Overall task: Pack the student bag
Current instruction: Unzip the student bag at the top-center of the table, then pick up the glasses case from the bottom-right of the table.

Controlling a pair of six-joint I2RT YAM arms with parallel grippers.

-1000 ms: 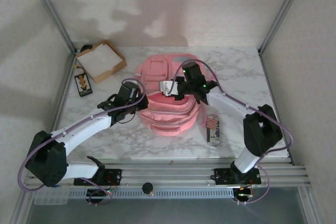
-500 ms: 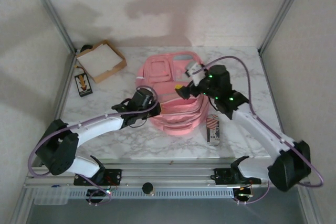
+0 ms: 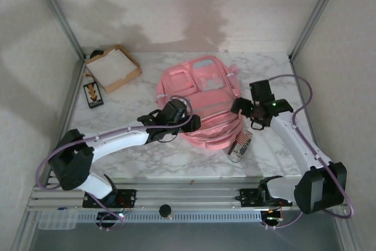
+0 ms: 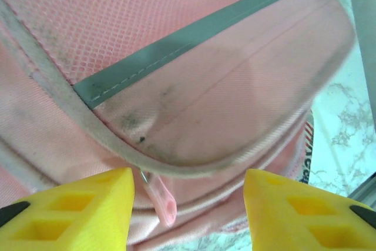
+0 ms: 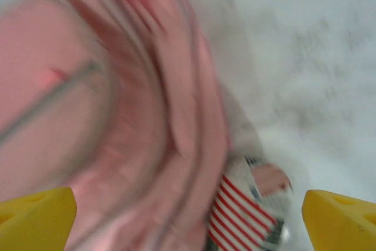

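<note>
**Q:** How far along is the packing?

**Op:** The student bag (image 3: 202, 95) lies flat mid-counter (image 3: 176, 163). It is pink and creased, with a grey strip across the front. I judge it unfinished, since a striped can (image 3: 239, 144) sits outside, just beside its right edge.

**Q:** End effectors?

**Op:** Left end effector (image 4: 188, 201) is partly open at the bag's near edge, gripping nothing. Right end effector (image 5: 189, 218) is wide open and empty.
</note>
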